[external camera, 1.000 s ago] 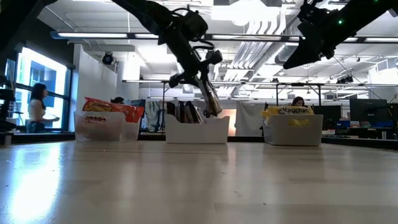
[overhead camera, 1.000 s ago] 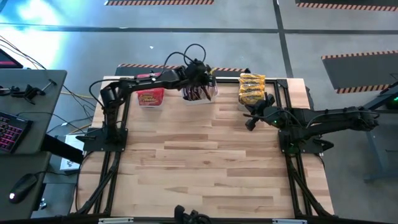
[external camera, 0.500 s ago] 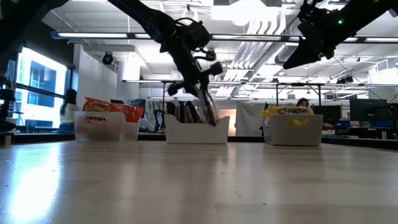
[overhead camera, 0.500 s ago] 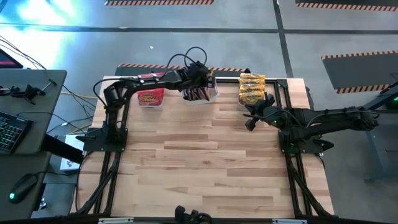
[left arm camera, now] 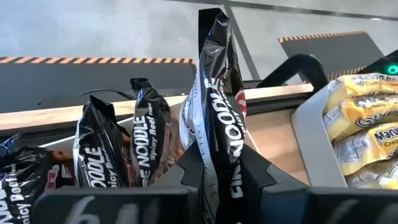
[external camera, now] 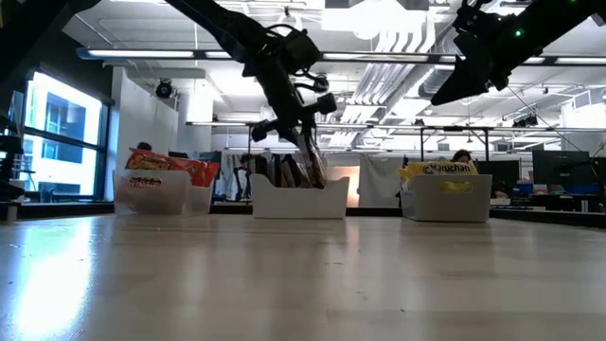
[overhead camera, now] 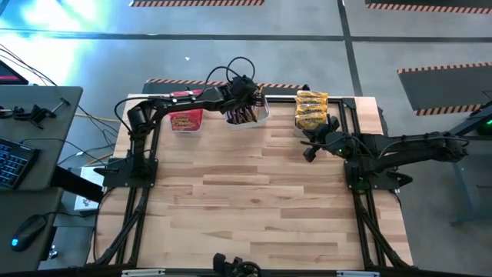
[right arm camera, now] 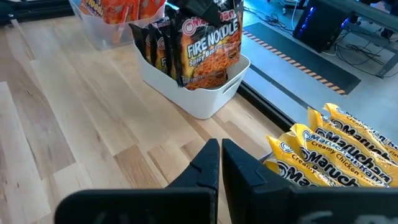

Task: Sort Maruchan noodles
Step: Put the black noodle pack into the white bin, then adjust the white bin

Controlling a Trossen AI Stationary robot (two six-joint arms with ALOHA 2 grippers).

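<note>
Three tubs stand along the table's far edge. The left tub point(overhead camera: 186, 121) holds red-orange Maruchan noodles, the middle tub point(overhead camera: 260, 120) dark ones, and the right tub point(overhead camera: 311, 111) yellow ones point(right arm camera: 336, 149). My left gripper point(overhead camera: 247, 104) hangs over the middle tub, shut on a dark "Fire Noodle" packet point(left arm camera: 217, 99) whose lower part reaches down among the other dark packets point(left arm camera: 102, 155). My right gripper point(overhead camera: 309, 150) waits shut, in the air near the yellow tub, with nothing in it. My left gripper pinches the dark packet's upper end point(left arm camera: 214, 163) between its two fingers point(left arm camera: 255, 171), one on each flat face. It comes from the table's left, slanting down. The packet stands on edge below the fingers, its lower part point(right arm camera: 208, 68) inside the middle tub point(external camera: 298, 199).
The wooden tabletop point(overhead camera: 254, 200) in front of the tubs lies bare. Black frame rails point(overhead camera: 131, 200) run along both sides. A desk with a keyboard point(overhead camera: 15, 165) stands left of the table.
My left gripper has come down a little and tipped over the middle tub. The dark packet, which hung tilted above the tub's rim, now reaches down inside the tub among the other dark packets.
</note>
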